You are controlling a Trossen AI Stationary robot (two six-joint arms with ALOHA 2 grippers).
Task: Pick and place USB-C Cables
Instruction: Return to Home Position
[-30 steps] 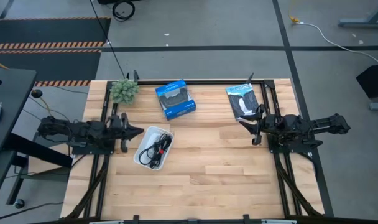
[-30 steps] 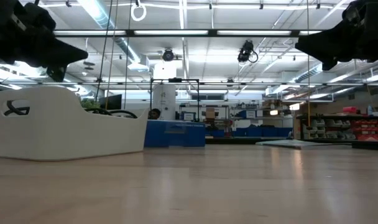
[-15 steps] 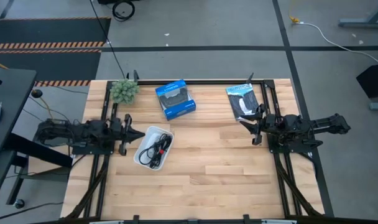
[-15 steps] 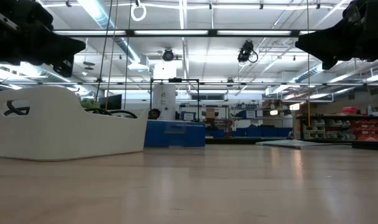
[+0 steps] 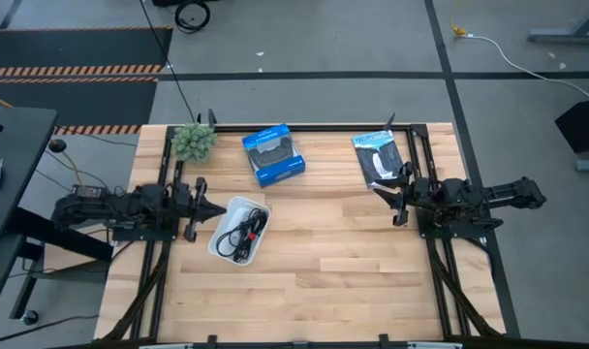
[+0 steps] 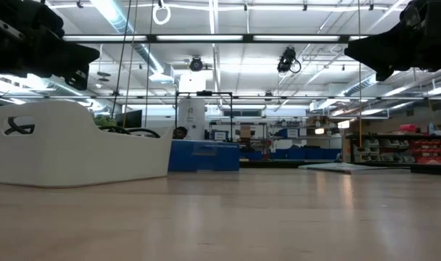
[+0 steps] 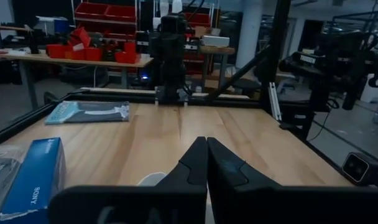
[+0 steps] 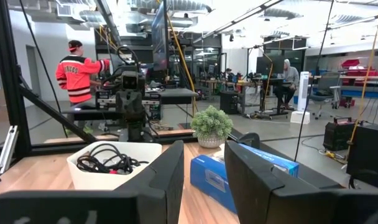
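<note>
Cables: a dark tangle of thin coiled cables [image 5: 243, 231] lay inside the white plastic bin [image 5: 220, 240], on the left part of the wooden worktop [image 5: 353, 262].
Left tool [image 5: 209, 206]: pinched closed, empty, just left of the bin.
Right tool [image 5: 387, 201]: parted, empty, well off to the right.
Relation: the cables lay right of my left tool, the nearer one; the bin's long axis ran near-left to far-right.
Change: my left arm had turned its tool and shifted it slightly toward the near side; my right tool sat as before.
</note>
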